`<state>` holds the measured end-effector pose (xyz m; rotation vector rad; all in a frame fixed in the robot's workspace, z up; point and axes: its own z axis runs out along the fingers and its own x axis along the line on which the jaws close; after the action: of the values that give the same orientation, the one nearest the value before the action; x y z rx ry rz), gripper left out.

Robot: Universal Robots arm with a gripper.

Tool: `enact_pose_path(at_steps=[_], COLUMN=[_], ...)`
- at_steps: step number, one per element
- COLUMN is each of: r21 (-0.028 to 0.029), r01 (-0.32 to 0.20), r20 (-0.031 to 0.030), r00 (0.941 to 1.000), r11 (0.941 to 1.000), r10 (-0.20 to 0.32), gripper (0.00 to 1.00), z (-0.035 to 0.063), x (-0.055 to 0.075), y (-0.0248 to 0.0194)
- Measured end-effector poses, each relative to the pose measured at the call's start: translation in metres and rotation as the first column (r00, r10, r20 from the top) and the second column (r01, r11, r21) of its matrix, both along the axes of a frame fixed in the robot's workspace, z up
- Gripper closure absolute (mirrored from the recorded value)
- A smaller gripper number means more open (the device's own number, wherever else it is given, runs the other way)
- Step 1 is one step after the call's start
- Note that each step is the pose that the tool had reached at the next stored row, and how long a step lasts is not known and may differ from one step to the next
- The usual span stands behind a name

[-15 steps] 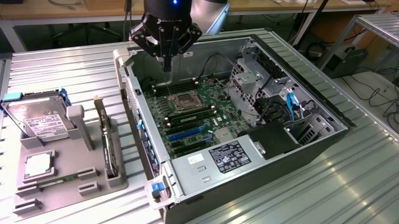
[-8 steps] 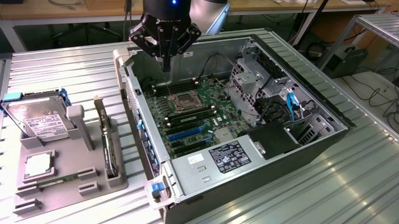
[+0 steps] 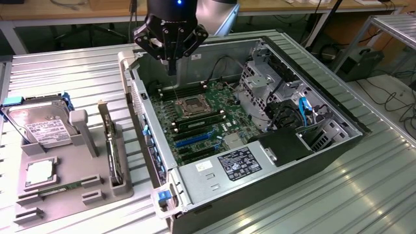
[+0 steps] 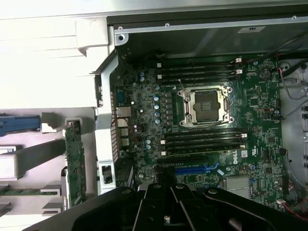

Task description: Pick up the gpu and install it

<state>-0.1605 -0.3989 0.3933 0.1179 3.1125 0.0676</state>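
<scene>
The gpu (image 3: 114, 155) stands on edge in a slot of the grey holder tray (image 3: 78, 192) at the exterior view's left, green board with a metal bracket at its far end; the wrist view has the gpu (image 4: 74, 166) beside the case wall. My gripper (image 3: 171, 66) hangs above the far end of the open computer case (image 3: 338, 146), over the motherboard (image 3: 208, 119) and well apart from the gpu. Its fingers are shut with nothing between them. In the wrist view the gripper (image 4: 163, 187) shows as a black mass over the board's blue slot (image 4: 195, 169).
A silver hard drive (image 3: 40, 124), a processor chip (image 3: 39, 171) and a narrow memory stick (image 3: 62, 187) also sit on the tray. Inside the case are the empty CPU socket (image 4: 207, 106), memory slots, a drive cage (image 3: 260, 83) and cables. The case's side wall (image 3: 140, 122) rises between tray and motherboard.
</scene>
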Motion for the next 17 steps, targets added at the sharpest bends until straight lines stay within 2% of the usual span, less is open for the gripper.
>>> enact_pose_path(at_steps=[17], r21=[0.0], r01=[0.0], r20=[0.0], r00=[1.0], r11=[1.0], r10=[0.0], gripper=[0.89], z=[0.0], x=[-0.0043], y=[0.0])
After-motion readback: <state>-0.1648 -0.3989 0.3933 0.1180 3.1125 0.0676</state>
